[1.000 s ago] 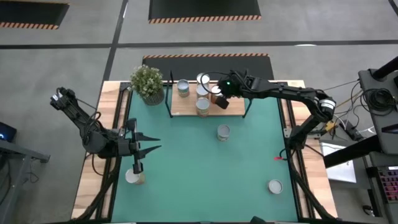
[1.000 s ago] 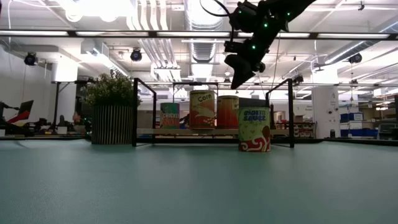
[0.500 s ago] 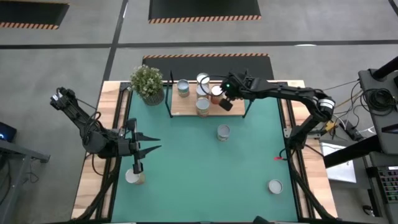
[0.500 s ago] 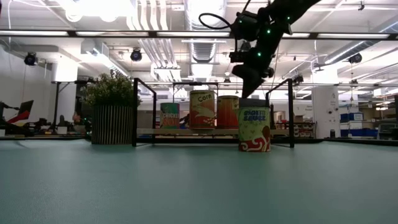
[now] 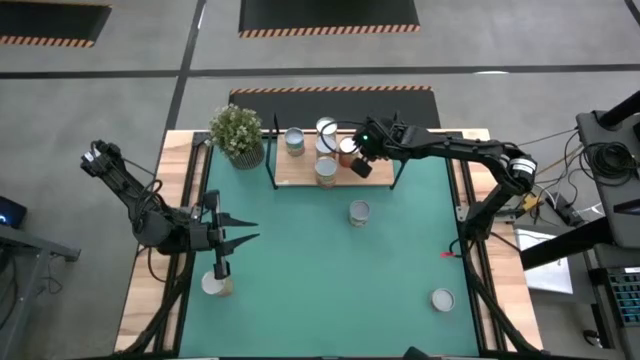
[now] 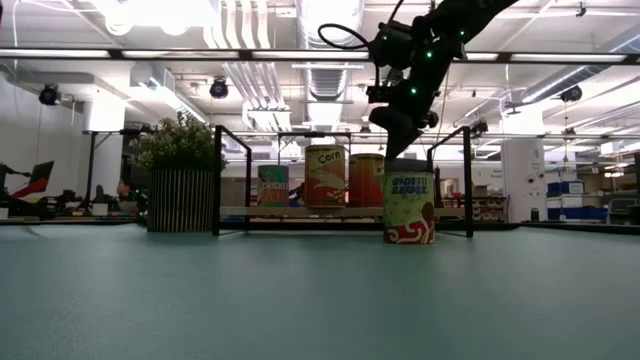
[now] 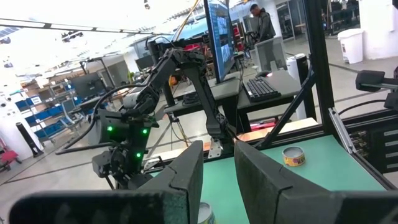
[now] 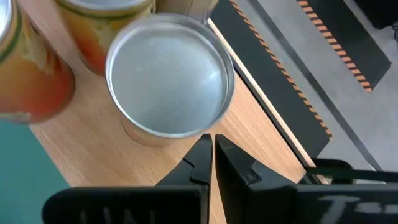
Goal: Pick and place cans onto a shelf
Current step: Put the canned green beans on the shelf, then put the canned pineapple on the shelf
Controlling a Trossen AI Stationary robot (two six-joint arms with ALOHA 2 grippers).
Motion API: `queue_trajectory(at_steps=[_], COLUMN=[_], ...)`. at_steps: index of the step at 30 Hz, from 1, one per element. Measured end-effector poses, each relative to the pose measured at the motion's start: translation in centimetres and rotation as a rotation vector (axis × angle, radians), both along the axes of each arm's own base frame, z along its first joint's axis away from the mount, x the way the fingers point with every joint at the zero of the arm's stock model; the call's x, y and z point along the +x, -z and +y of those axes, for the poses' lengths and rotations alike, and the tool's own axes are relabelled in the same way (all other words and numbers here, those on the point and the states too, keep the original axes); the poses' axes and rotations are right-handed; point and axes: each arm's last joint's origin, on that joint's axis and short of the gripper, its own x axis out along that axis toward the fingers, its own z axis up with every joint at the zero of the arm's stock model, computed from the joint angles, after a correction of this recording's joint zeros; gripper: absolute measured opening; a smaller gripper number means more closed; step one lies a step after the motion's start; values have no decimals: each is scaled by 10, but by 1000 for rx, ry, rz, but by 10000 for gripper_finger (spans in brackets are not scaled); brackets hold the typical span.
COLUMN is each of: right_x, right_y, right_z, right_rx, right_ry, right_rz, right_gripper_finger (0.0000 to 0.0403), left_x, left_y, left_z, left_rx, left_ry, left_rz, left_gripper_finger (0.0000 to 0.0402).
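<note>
The light-brown shelf (image 5: 300, 172) with black end posts stands at the table's far edge and holds several cans (image 5: 326, 170). My right gripper (image 5: 362, 166) is shut and empty above the shelf's right end, at about can-top height (image 6: 400, 148). In the right wrist view its fingertips (image 8: 210, 149) stand just beside a silver-topped can (image 8: 169, 84) on the board. Other cans stand upright on the green mat: one at mid table (image 5: 359, 212), one near the right front (image 5: 442, 299), one at the left (image 5: 213, 284). My left gripper (image 5: 243, 231) waits open at the table's left.
A potted plant (image 5: 237, 133) stands left of the shelf. The can at mid table (image 6: 409, 208) stands just in front of the shelf's right part. A person (image 7: 260, 22) stands at desks beyond the table. The green mat (image 5: 300, 270) lies open between the arms.
My right gripper has gone down a little and slightly toward the table's right, settling over the shelf's right end. Its wrist has tipped more downward. The cans have kept still.
</note>
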Motion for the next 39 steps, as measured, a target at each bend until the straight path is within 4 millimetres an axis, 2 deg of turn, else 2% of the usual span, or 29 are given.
queue_trajectory(at_steps=[12, 16, 20, 24, 28, 34, 39], right_x=[2, -4, -7, -7, -6, -10, -20], right_y=[-3, -12, -27, -41, -46, -41, -30], right_z=[0, 2, 15, 42, 81, 149, 193], right_rx=[1, -13, -25, -34, -43, -151, -211], right_ry=[-13, -10, -25, -94, -173, -298, -482], right_rz=[-36, -55, -103, -161, -195, -286, -439], right_gripper_finger=[9, 9, 9, 9, 9, 9, 9], left_x=[0, 0, 0, 0, 0, -1, -1], left_y=[0, 0, 0, 0, 0, 2, 17], left_z=[0, 0, 0, 0, 0, 5, 5], left_rx=[0, 0, 0, 0, -31, -217, -382], left_ry=[0, 0, 0, 0, -2, -152, -182], left_rz=[0, 0, 0, 0, -4, -26, 25], left_gripper_finger=[75, 75, 75, 75, 75, 70, 49])
